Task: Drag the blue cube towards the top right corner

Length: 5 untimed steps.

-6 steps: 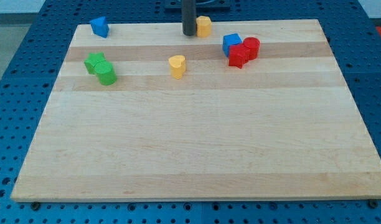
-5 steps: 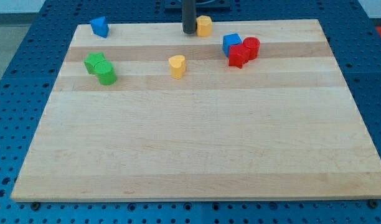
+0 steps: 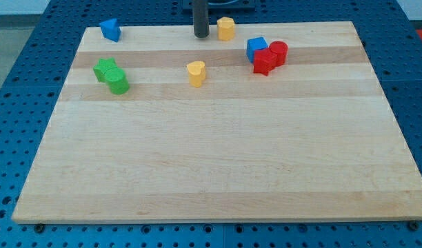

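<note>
Near the view's top, a little right of the middle, sits the blue cube (image 3: pixel 256 48) on the wooden board (image 3: pixel 218 172). Its right and lower sides touch two red blocks (image 3: pixel 270 57), one rounded and one of a shape we cannot make out, so the cube is partly boxed in on the side toward the bottom right corner. We judge the cube to be small, light and hard, and that it will slide easily on the smooth wood; it may also turn if we push it off centre. We have nothing to grasp with: our tool is only a straight dark rod, it holds nothing, and we can only push. The best place to press looks to be the cube's left face, low and near its middle, and the red blocks will probably move along with it.

Our tip (image 3: pixel 201 36) stands at the top edge of the board, well apart from the cube on its left, and just beside the left of a yellow block (image 3: pixel 226 29). A second yellow block, heart-like (image 3: pixel 196 72), lies below our tip. Far on the view's left are two green blocks (image 3: pixel 111 75) touching each other, and a second blue block, wedge-like (image 3: pixel 110 29), near the top left corner
</note>
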Each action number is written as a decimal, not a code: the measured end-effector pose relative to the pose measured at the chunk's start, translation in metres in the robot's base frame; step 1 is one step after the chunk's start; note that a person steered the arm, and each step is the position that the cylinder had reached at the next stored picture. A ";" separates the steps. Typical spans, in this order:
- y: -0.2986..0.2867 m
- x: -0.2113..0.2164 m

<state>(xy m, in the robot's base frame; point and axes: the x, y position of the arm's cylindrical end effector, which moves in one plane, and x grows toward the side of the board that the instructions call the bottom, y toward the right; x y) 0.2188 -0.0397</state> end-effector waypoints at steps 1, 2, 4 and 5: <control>0.007 0.017; 0.011 0.061; 0.073 0.084; 0.089 0.074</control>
<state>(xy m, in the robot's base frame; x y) 0.2927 0.0492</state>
